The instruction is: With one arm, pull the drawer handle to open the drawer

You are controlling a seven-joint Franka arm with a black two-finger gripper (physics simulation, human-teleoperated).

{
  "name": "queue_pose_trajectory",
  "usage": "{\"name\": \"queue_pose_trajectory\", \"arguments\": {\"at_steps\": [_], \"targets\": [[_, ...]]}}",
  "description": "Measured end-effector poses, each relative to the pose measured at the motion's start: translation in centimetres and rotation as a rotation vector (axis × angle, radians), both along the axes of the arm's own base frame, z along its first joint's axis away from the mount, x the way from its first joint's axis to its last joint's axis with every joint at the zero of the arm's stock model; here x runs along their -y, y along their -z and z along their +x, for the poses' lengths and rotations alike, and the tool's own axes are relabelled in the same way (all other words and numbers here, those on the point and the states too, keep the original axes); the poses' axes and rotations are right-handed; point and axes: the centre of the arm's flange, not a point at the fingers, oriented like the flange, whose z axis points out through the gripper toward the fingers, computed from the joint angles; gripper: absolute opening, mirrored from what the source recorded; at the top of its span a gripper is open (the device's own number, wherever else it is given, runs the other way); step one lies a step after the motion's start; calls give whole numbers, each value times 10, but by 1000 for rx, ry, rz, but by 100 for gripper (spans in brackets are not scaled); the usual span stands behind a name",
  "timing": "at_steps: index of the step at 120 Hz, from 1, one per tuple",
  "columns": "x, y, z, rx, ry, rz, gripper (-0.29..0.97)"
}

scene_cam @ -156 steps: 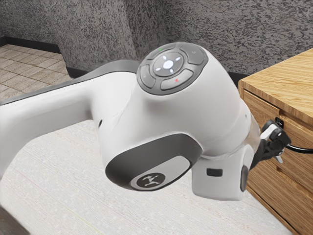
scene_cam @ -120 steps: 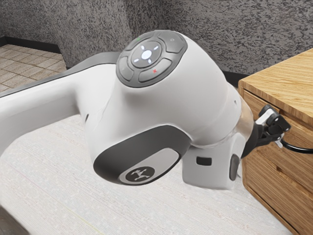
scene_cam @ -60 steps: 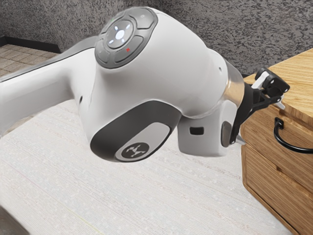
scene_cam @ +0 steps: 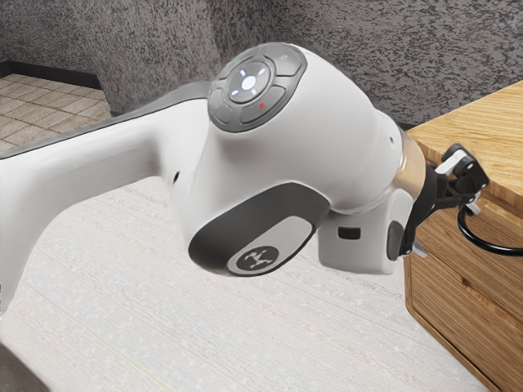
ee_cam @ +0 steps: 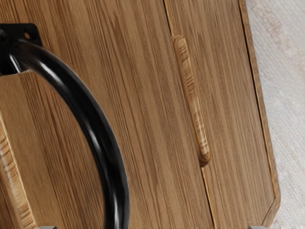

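Note:
A light wooden cabinet [scene_cam: 482, 131] stands at the exterior view's right. Its top drawer front [scene_cam: 445, 237] carries a black curved handle [scene_cam: 484, 242]. My gripper [scene_cam: 466, 181] hovers at the cabinet's upper front edge, just above the handle, and points at the wood. In the wrist view the handle [ee_cam: 90, 124] arcs from its black mount [ee_cam: 19, 33] across the drawer front [ee_cam: 143, 95]. Two grey fingertips [ee_cam: 257, 227] peek in far apart, so the gripper is open and grips nothing. The drawer front looks flush with the cabinet.
A lower drawer [scene_cam: 458, 327] sits under the top one, with a wooden bar pull [ee_cam: 190, 95]. Pale textured floor [scene_cam: 122, 310] spreads below the arm. A grey speckled wall [scene_cam: 425, 49] rises behind. My bulky white arm [scene_cam: 310, 171] hides much of the scene.
My hand lifted off the handle and rose above the cabinet's front edge, then dropped partway back toward the handle. The drawer has not visibly moved.

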Motion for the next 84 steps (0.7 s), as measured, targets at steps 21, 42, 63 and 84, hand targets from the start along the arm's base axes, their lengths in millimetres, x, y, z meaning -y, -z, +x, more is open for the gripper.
{"name": "queue_pose_trajectory", "arguments": {"at_steps": [21,42,63,84], "targets": [[2,-2,-3,9,6,12,48],[6,-9,-12,24,16,20,48],[-12,-13,-7,32,-19,29,49],[-10,-10,-5,24,-14,28,49]]}}
